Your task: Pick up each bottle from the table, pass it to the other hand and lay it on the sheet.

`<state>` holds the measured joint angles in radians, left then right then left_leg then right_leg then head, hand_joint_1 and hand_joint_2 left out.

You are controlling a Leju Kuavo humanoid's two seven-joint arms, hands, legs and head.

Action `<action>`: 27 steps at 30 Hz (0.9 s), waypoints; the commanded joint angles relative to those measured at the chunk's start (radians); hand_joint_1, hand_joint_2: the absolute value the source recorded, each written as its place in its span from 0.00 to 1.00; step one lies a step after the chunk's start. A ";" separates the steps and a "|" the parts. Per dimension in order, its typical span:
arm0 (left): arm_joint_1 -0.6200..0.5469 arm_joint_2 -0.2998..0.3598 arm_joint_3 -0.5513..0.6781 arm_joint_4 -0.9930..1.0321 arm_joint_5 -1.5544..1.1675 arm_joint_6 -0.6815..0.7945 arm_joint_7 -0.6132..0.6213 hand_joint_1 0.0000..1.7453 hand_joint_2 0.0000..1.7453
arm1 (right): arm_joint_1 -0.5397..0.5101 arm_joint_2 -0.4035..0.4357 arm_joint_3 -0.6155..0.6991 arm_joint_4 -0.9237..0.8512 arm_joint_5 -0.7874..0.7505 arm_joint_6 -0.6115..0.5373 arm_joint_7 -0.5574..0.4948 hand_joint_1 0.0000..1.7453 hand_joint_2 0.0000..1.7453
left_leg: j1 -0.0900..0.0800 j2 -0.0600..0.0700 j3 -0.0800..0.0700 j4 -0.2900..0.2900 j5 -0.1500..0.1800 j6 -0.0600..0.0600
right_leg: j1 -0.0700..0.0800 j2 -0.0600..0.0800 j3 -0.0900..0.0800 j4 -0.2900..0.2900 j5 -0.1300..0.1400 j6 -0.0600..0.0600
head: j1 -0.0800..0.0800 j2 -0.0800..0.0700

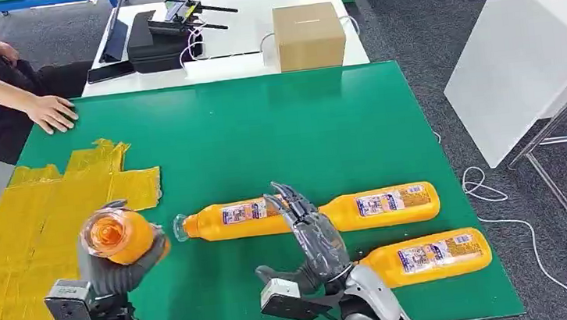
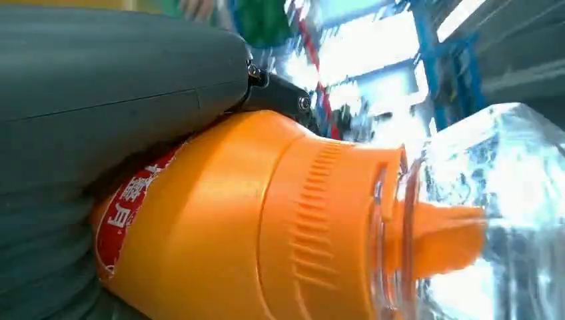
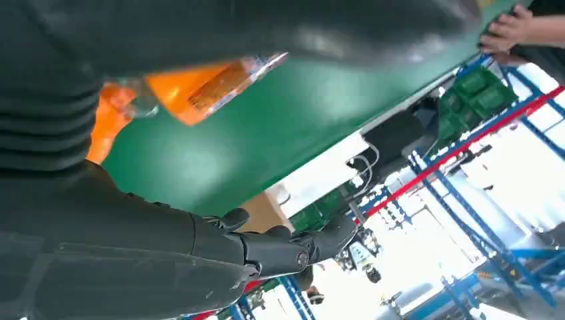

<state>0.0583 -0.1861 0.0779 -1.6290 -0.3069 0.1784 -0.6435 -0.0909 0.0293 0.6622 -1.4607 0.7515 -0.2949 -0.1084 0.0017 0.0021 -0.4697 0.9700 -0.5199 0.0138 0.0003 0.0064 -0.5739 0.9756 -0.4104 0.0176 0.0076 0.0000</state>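
Three labelled bottles (image 1: 313, 213) lie flat; left hand (image 1: 113, 259) grips a fourth (image 1: 119, 236).

Four orange bottles (image 1: 313, 213), yellow sheet (image 1: 15, 256)

The held bottle (image 2: 220, 220) has a red label with white characters, one reading 月.

Silver arms, dark hands on the Kuavo

Each silver forearm carries a boxy grey camera block just behind its hand. The left hand (image 1: 114, 266) has a grey ribbed cover, a thick grey thumb and a small black hinge with a bright screw. The right hand (image 1: 313, 235) has a glossy, see-through grey back, with slim dark fingers (image 3: 320, 243) tapering beyond it.
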 commanded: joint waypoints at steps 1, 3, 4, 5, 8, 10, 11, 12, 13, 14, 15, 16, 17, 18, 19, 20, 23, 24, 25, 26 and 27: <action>-0.106 0.097 0.040 -0.042 -0.475 0.385 0.112 1.00 1.00 | -0.096 -0.061 -0.048 0.061 -0.046 0.076 -0.003 0.00 0.00 | 0.002 0.000 0.001 0.000 0.000 -0.001 | 0.002 0.000 0.002 -0.002 0.001 0.001 | 0.000 0.000; -0.125 0.108 0.030 0.000 -0.500 0.402 0.127 1.00 1.00 | -0.116 -0.061 -0.053 0.083 -0.061 0.088 -0.001 0.00 0.00 | 0.000 -0.001 0.001 0.000 0.001 0.000 | 0.000 -0.001 0.001 -0.001 0.001 0.000 | 0.000 0.000; -0.129 0.109 0.028 0.013 -0.500 0.409 0.127 1.00 1.00 | -0.118 -0.061 -0.053 0.088 -0.062 0.089 -0.003 0.00 0.00 | 0.002 -0.001 0.002 -0.001 0.001 -0.001 | 0.001 -0.001 0.003 -0.003 0.002 0.001 | 0.000 0.000; -0.136 0.122 0.019 0.045 -0.553 0.438 0.148 1.00 1.00 | -0.128 -0.064 -0.049 0.098 -0.072 0.101 -0.006 0.00 0.00 | 0.001 -0.001 0.001 -0.001 0.001 -0.001 | 0.000 -0.001 0.002 -0.001 0.001 0.000 | 0.000 0.000; -0.198 0.176 -0.012 0.233 -0.796 0.486 0.290 1.00 1.00 | -0.218 -0.082 -0.023 0.186 -0.102 0.152 0.026 0.00 1.00 | 0.001 -0.002 0.004 -0.002 0.002 -0.001 | 0.001 -0.002 0.003 -0.003 0.001 0.001 | 0.000 0.000; -0.263 0.216 -0.029 0.409 -0.899 0.484 0.356 1.00 1.00 | -0.293 -0.070 -0.007 0.272 -0.118 0.188 0.041 0.00 1.00 | -0.001 -0.001 0.005 -0.003 0.002 0.000 | -0.001 -0.001 0.003 -0.002 0.001 0.000 | 0.000 0.000; -0.292 0.230 -0.032 0.485 -0.944 0.493 0.384 1.00 1.00 | -0.320 -0.063 0.000 0.305 -0.123 0.199 0.042 0.00 1.00 | 0.000 -0.001 0.005 -0.003 0.003 -0.001 | -0.001 -0.001 0.004 -0.003 0.002 0.000 | 0.000 0.000; -0.321 0.244 -0.039 0.568 -0.960 0.505 0.395 1.00 1.00 | -0.343 -0.054 0.006 0.335 -0.129 0.206 0.040 0.00 1.00 | -0.001 -0.001 0.005 -0.003 0.003 -0.001 | -0.001 -0.001 0.003 -0.002 0.002 0.000 | 0.000 0.000; -0.345 0.255 -0.042 0.628 -0.965 0.501 0.405 1.00 1.00 | -0.354 -0.048 0.009 0.351 -0.135 0.210 0.039 0.00 1.00 | 0.000 -0.001 0.005 -0.003 0.003 -0.001 | 0.000 -0.001 0.004 -0.003 0.003 0.000 | 0.000 0.000; -0.371 0.268 -0.043 0.694 -0.979 0.477 0.425 1.00 1.00 | -0.363 -0.040 0.017 0.365 -0.138 0.217 0.039 0.00 1.00 | -0.001 -0.001 0.005 -0.002 0.003 0.000 | -0.001 -0.001 0.003 -0.001 0.002 0.000 | 0.000 0.000; -0.401 0.279 -0.040 0.770 -0.973 0.463 0.430 1.00 1.00 | -0.373 -0.033 0.030 0.380 -0.141 0.222 0.039 0.00 1.00 | 0.000 -0.001 0.005 -0.003 0.003 -0.001 | -0.001 -0.001 0.004 -0.002 0.003 0.000 | 0.000 0.000; -0.419 0.287 -0.038 0.815 -0.964 0.456 0.423 1.00 1.00 | -0.379 -0.028 0.040 0.389 -0.142 0.227 0.042 0.00 1.00 | 0.000 -0.001 0.005 -0.003 0.003 -0.001 | -0.001 -0.001 0.003 -0.001 0.002 0.000 | 0.000 0.000; -0.433 0.291 -0.036 0.847 -0.961 0.454 0.419 1.00 1.00 | -0.385 -0.025 0.048 0.398 -0.143 0.231 0.046 0.00 1.00 | 0.000 -0.001 0.006 -0.003 0.003 -0.001 | 0.000 -0.001 0.004 -0.002 0.002 0.000 | 0.000 0.000; -0.453 0.301 -0.038 0.898 -0.955 0.443 0.412 1.00 1.00 | -0.398 -0.018 0.060 0.413 -0.145 0.237 0.053 0.00 1.00 | 0.000 -0.001 0.005 -0.002 0.003 -0.001 | 0.000 -0.001 0.003 -0.001 0.001 0.000 | 0.000 0.000; -0.465 0.305 -0.035 0.923 -0.946 0.437 0.407 1.00 1.00 | -0.407 -0.014 0.069 0.424 -0.146 0.240 0.058 0.00 1.00 | 0.001 0.000 0.005 -0.003 0.003 -0.002 | 0.001 -0.001 0.003 -0.002 0.002 0.000 | 0.000 0.000; -0.465 0.305 -0.035 0.923 -0.946 0.437 0.407 1.00 1.00 | -0.407 -0.014 0.069 0.424 -0.146 0.240 0.058 0.00 1.00 | 0.000 0.000 0.004 -0.001 0.003 -0.001 | 0.000 0.000 0.002 0.001 0.001 0.000 | 0.000 0.000; -0.465 0.305 -0.035 0.923 -0.946 0.437 0.407 1.00 1.00 | -0.407 -0.014 0.069 0.424 -0.146 0.240 0.058 0.00 1.00 | 0.000 0.000 0.003 0.000 0.002 -0.001 | 0.000 0.000 0.001 0.002 0.000 0.001 | 0.000 0.000; -0.465 0.305 -0.035 0.923 -0.946 0.437 0.407 1.00 1.00 | -0.407 -0.014 0.069 0.424 -0.146 0.240 0.058 0.00 1.00 | 0.001 -0.001 0.004 -0.001 0.002 -0.001 | 0.001 -0.001 0.002 0.001 0.001 0.001 | 0.000 0.000; -0.465 0.305 -0.035 0.923 -0.946 0.437 0.407 1.00 1.00 | -0.407 -0.014 0.069 0.424 -0.146 0.240 0.058 0.00 1.00 | 0.001 0.000 0.003 0.000 0.002 -0.001 | 0.002 0.000 0.001 0.002 0.001 0.001 | 0.000 0.000; -0.466 0.302 -0.036 0.922 -0.946 0.435 0.407 1.00 1.00 | -0.408 -0.016 0.069 0.424 -0.146 0.241 0.058 0.00 1.00 | 0.001 0.000 0.002 0.000 0.002 -0.001 | 0.001 0.000 0.001 0.002 0.001 0.001 | 0.000 0.000; -0.469 0.304 -0.036 0.930 -0.942 0.408 0.410 1.00 1.00 | -0.415 -0.012 0.076 0.431 -0.147 0.244 0.060 0.00 1.00 | 0.001 0.000 0.002 0.000 0.002 -0.001 | 0.002 -0.001 0.002 0.001 0.001 0.001 | 0.000 0.000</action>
<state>-0.3266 0.0854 0.0820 -0.8800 -1.2535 0.6203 -0.2350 -0.4283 0.0149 0.6828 -1.1452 0.6096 -0.0599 -0.0576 0.0021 0.0022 -0.4692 0.9703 -0.5174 0.0134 0.0010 0.0064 -0.5746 0.9781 -0.4097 0.0180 0.0076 0.0000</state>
